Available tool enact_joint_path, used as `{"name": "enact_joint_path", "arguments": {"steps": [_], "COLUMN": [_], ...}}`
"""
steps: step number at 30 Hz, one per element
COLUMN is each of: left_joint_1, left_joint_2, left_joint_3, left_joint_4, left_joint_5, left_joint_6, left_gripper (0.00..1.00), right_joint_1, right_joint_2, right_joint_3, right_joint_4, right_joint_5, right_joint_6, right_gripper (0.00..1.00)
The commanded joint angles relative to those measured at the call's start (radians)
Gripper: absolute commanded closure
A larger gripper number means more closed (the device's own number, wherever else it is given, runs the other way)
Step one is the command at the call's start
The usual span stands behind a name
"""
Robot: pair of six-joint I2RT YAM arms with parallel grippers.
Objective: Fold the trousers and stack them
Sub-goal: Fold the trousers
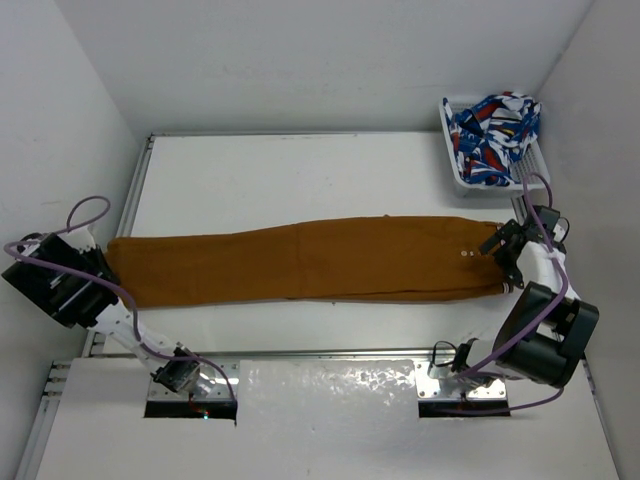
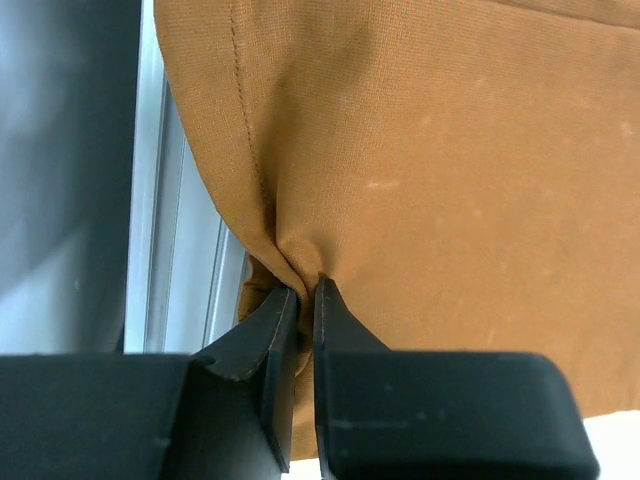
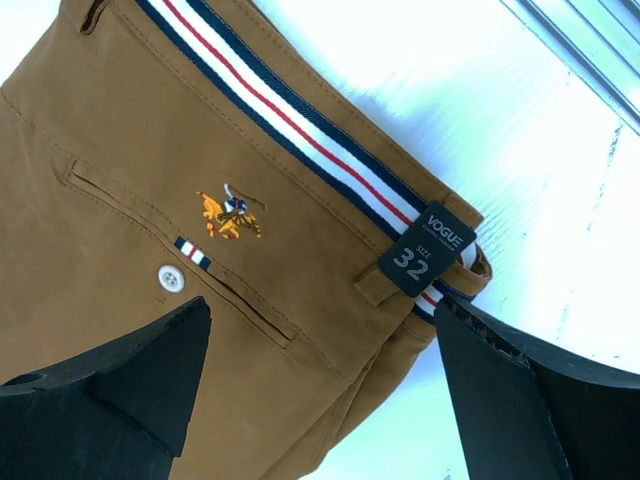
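Lying stretched on the tabletop (image 1: 300, 170), the trousers (image 1: 300, 262) await folding. Left fingers (image 2: 262, 345) pinch the hem (image 2: 215, 150). Right fingers (image 3: 120, 390) hang spread, with nothing between them.

two arms are seen, each built of bulky black motor housings (image 1: 52, 285) joined by white link segments (image 1: 128, 328). a thin purple cable (image 1: 90, 199) is looped beside the left arm, and a second purple cable (image 1: 546, 185) is run along the right arm. each base is bolted to a silver metal plate (image 1: 462, 388). the left gripper (image 2: 305, 290) is made of two matte black, wedge-shaped fingers (image 2: 345, 350) with slightly scuffed edges. the right gripper (image 3: 322, 308) is fitted with broad black fingers (image 3: 125, 385) with a finely textured surface.
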Motion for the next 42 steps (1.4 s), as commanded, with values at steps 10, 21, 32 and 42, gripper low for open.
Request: {"name": "enact_joint_path", "arguments": {"steps": [10, 21, 32, 42], "left_joint_1": [-0.055, -0.702, -1.063, -1.178], "left_joint_2": [-0.256, -0.387, -0.354, -0.283], "left_joint_3": [0.451, 0.376, 0.356, 0.249], "left_joint_4": [-0.340, -0.310, -0.004, 0.028], "left_joint_5": [0.260, 0.331, 0.303, 0.171], "left_joint_6": [0.031, -0.211, -0.601, -0.592], "left_gripper": [1.00, 1.00, 1.00, 1.00], "right_joint_1": [0.017, 0.242, 0.333, 0.374], "right_joint_2": [-0.068, -0.123, -0.209, -0.221], "right_joint_3": [0.032, 0.044, -0.123, -0.124], "right_joint_4": [0.004, 0.016, 0.068, 0.064], "right_joint_5": [0.071, 0.130, 0.097, 0.113], "right_joint_6": [-0.087, -0.170, -0.078, -0.080], "right_gripper": [0.14, 0.14, 0.13, 0.13]}}
